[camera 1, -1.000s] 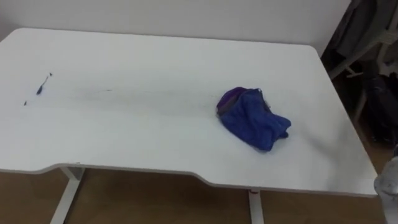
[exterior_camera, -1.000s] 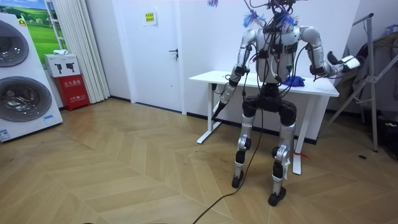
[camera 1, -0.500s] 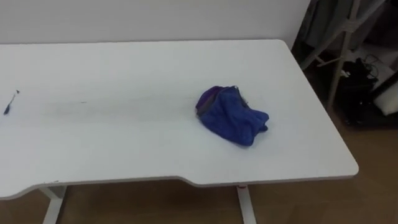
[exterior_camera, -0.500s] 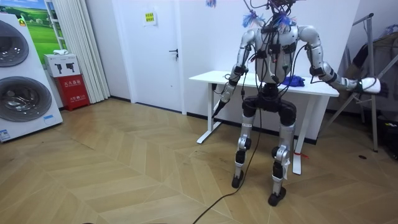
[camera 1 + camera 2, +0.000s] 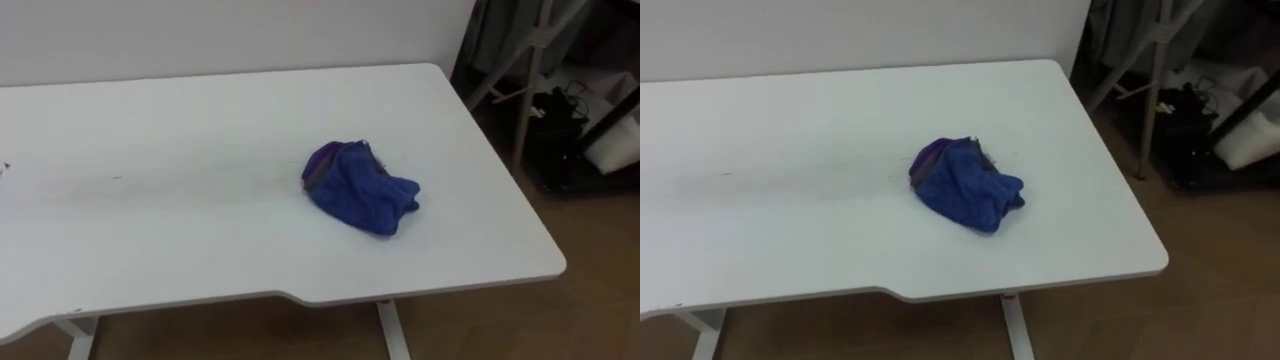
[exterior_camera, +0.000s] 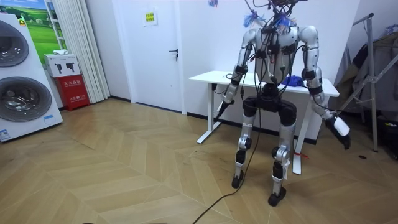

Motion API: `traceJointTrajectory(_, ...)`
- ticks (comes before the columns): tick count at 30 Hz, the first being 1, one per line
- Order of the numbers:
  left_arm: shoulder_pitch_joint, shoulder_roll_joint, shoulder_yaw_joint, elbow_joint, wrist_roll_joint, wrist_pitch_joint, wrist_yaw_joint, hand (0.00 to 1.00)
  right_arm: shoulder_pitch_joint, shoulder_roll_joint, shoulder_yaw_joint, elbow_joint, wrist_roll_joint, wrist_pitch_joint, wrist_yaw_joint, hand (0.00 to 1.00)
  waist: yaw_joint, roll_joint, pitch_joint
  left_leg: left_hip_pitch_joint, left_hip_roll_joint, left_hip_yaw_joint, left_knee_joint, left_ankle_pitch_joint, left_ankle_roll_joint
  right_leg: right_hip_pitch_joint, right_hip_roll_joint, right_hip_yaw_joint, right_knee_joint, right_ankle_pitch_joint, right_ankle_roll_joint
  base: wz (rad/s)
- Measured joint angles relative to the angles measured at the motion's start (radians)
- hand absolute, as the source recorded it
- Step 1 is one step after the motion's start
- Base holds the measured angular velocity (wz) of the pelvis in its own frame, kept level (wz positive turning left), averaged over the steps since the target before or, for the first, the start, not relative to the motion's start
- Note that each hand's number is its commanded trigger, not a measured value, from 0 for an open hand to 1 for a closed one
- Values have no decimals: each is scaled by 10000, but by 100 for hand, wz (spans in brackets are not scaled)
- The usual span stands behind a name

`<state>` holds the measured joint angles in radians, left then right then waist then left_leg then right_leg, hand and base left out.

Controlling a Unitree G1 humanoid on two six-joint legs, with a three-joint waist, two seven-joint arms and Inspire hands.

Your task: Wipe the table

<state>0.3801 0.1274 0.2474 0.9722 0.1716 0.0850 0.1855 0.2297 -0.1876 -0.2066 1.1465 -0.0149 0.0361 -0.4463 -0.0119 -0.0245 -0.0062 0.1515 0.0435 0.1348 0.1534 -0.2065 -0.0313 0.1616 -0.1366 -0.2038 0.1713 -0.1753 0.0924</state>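
A crumpled blue cloth [image 5: 358, 187] with a purple fold lies right of the middle of the white table [image 5: 180, 110]; it also shows as a blue spot [image 6: 293, 79] on the table top in the room view. A faint grey smear [image 5: 170, 182] runs leftward from the cloth. Neither hand touches the cloth. I stand at the table's front edge, facing it. My right hand [image 6: 339, 129] hangs low beyond the table's right end, fingers straight, holding nothing. My left hand [image 6: 219, 107] hangs by the table's front left.
Right of the table stand a metal rack [image 5: 530, 70], dark bags [image 5: 555, 120] on the floor and a pale roll-like thing [image 5: 613, 146]. The table's right edge [image 5: 505, 170] is close to the cloth. A washing machine [image 6: 22, 74] and a door [image 6: 155, 50] are far off.
My right arm has swung down from stretched out sideways to hanging beside the table's end. The eye view has shifted rightward with the head; the cloth lies where it was.
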Motion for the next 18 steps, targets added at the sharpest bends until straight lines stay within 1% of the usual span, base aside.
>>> traceJointTrajectory(2, -136, -30, -368, 56, 18, -5, 38, 0, -63, 142, 730, -17, -612, 3, 161, 0, 227, 49, 13, -7, 1, 3, 38, -21, 1, 19, -1, 8, -2, 5, 0, 0)
traceJointTrajectory(3, -218, -40, -433, 118, 81, -8, 46, 0, -97, 194, 830, -18, -816, 3, 210, 0, 280, 63, 17, -14, 1, 1, 53, -31, 2, 19, -1, 10, -2, 5, 0, 0)
traceJointTrajectory(5, -419, -83, -765, 316, 397, -10, 113, 0, -292, 339, 1250, -26, -1405, -11, 507, 0, 436, 161, 41, -41, 3, -3, 97, -70, 7, 17, -1, 7, -11, 7, 4, 0)
traceJointTrajectory(6, -442, -119, -808, 313, 450, -12, 150, 0, -341, 375, 1340, -26, -1490, -12, 574, 0, 445, 186, 46, -45, 3, -6, 98, -77, 9, 17, -1, -1, -15, 7, 4, 0)
traceJointTrajectory(8, -451, -274, -1021, 317, 589, -8, 322, 0, -551, 453, 1826, -26, -1587, -18, 821, 0, 466, 267, 74, -68, 2, -36, 86, -82, 9, 14, -1, -35, -27, 7, 6, 5)
traceJointTrajectory(12, -397, -313, -1550, 381, 588, -3, 464, 0, -668, 456, 2366, -34, -1564, -66, 1082, 0, 476, 312, 90, -76, 2, -76, 64, -82, 8, 17, 3, -101, -41, 3, 12, 4)
traceJointTrajectory(14, -381, -347, -1564, 382, 696, -3, 462, 0, -673, 456, 2547, -34, -1569, -152, 1246, 0, 483, 305, 92, -72, 1, -76, 56, -83, 9, 15, 2, -125, -41, 3, 11, 0)
traceJointTrajectory(18, -358, -347, -1554, 385, 778, -4, 462, 0, -657, 456, 2629, -12, -1559, -238, 1415, 0, 485, 319, 94, -36, 0, -78, -12, -83, 9, 26, 1, -183, -43, 3, 12, 0)
